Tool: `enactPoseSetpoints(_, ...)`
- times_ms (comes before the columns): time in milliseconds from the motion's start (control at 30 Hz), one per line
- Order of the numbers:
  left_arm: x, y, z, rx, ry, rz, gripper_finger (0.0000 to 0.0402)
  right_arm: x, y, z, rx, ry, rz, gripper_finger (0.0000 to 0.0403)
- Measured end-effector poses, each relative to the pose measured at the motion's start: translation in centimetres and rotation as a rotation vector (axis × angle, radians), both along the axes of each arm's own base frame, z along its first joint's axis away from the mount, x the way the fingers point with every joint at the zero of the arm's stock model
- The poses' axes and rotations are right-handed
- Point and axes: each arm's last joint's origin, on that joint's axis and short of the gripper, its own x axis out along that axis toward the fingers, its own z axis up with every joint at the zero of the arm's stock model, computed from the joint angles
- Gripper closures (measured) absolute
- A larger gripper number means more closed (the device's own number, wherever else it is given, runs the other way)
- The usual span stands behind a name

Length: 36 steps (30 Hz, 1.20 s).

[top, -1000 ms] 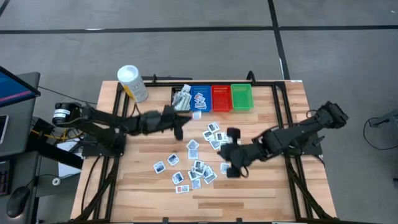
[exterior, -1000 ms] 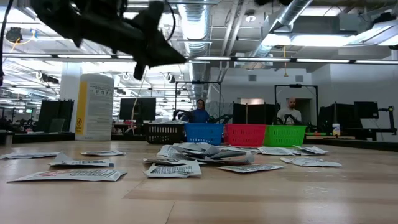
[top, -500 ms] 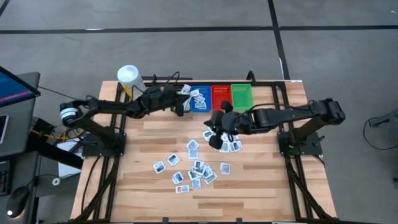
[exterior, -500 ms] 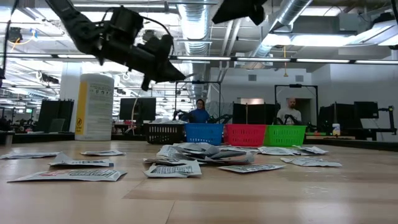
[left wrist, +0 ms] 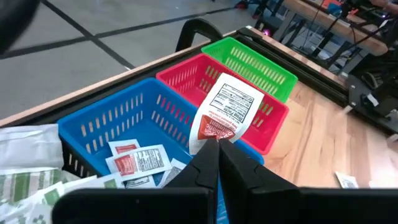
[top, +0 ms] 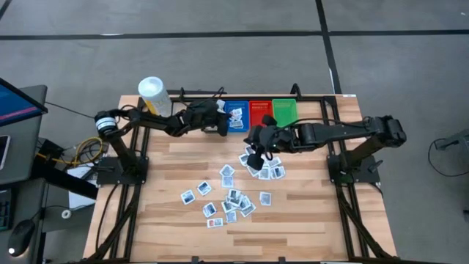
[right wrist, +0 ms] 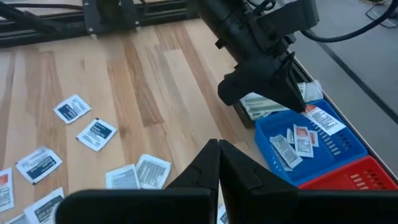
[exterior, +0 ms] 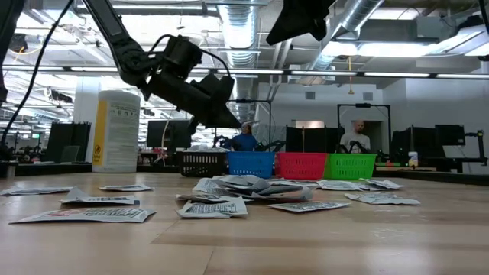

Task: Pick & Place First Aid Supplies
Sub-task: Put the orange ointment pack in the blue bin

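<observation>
Wooden slats form the table top (top: pixel 308 220), with a white tub (top: pixel 152 94) at its far left corner and a row of black (top: pixel 212 117), blue (top: pixel 236 116), red (top: pixel 261 115) and green (top: pixel 285 114) bins along the far edge. First aid packets (top: pixel 233 198) are small flat white rectangles with blue, red or dark print; most lie scattered across the table's middle, several lie in the blue bin. At left, the left gripper (left wrist: pixel 210 144) hovers above the blue bin, its fingers clamped on one white packet with a red end (left wrist: pixel 222 115). At right, the right gripper (top: pixel 253 161) hangs over the scattered packets near the bins, fingers pressed together, holding nothing visible.
</observation>
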Motion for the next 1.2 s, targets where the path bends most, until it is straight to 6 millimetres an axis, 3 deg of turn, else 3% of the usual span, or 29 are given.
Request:
enactPoseSetpoints(200, 0.2, 0.2, 0.1, 0.018, -0.004, 0.040, 0.0384, -0.1, -0.6, -0.1, -0.001, 0.020, -0.019, 0.0402)
enactPoseSetpoints(767, 0.1, 0.4, 0.1, 0.048, 0.006, -0.001, 0.0279, -0.1, -0.6, -0.1, -0.001, 0.019, -0.020, 0.0402)
enactPoseSetpoints(967, 0.3, 0.0, 0.1, 0.038, 0.006, -0.027, 0.0273, -0.2, 0.5, -0.1, -0.004, 0.018, 0.009, 0.0402)
enactPoseSetpoints(1200, 1.0, -2.2, -0.3, -0.005, 0.029, -0.259, 0.0281, -0.5, 2.8, -0.1, -0.052, 0.011, 0.032, 0.0402)
